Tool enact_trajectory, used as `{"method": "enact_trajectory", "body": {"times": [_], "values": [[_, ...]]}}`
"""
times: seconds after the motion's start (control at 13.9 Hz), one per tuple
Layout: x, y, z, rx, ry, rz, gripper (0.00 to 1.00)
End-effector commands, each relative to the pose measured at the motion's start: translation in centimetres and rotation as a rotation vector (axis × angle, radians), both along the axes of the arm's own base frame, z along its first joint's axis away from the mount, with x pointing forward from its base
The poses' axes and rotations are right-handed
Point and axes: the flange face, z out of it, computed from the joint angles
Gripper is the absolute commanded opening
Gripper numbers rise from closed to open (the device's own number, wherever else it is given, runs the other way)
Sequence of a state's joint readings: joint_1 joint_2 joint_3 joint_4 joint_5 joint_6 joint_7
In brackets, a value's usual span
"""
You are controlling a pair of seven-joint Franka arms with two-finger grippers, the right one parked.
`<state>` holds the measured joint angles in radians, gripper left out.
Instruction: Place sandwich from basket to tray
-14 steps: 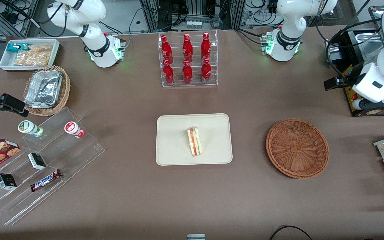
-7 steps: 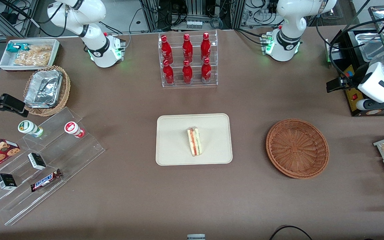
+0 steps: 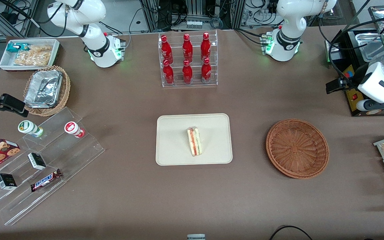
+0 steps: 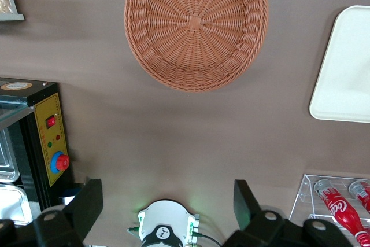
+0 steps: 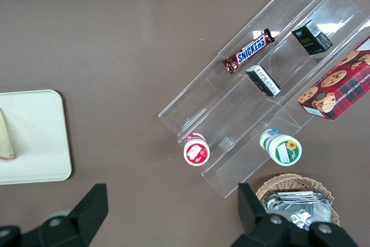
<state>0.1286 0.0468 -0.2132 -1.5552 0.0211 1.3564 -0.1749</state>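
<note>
The sandwich [image 3: 194, 142] is seen lying on the tray [image 3: 172, 150], roughly at its middle, with the red and green filling edge turned upward; the transfer is judged complete. The basket [image 3: 297, 148] is left bare on the desk [image 3: 128, 200], nothing being held in its woven bowl.

The tool [image 4: 167, 201] is raised high at the working arm's end of the desk, above a black control box [image 3: 358, 100]. Its fingers [image 4: 87, 201] are spread wide with nothing between them, as is expected once a load has been released. From the tool, the basket [image 4: 196, 24] is found below and nearer the front camera, and the tray [image 4: 347, 67] lies well apart from it, toward the parked arm's end. The sandwich is the farthest of the three from the tool.

This lifted, withdrawn pose is judged a retreat posture: the tray and basket are kept clear of arm and cable, so the placed sandwich cannot be knocked.
</note>
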Motion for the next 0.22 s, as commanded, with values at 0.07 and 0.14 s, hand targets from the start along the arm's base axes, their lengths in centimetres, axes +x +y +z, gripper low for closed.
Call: {"method": "enact_trajectory", "body": {"times": [0.07,0.14], "values": [[0.25,-0.77,1.11,-0.005,-0.019,0.023,1.00],[0.20,-0.76,1.19,-0.003,-0.019,0.021,1.00]]}}
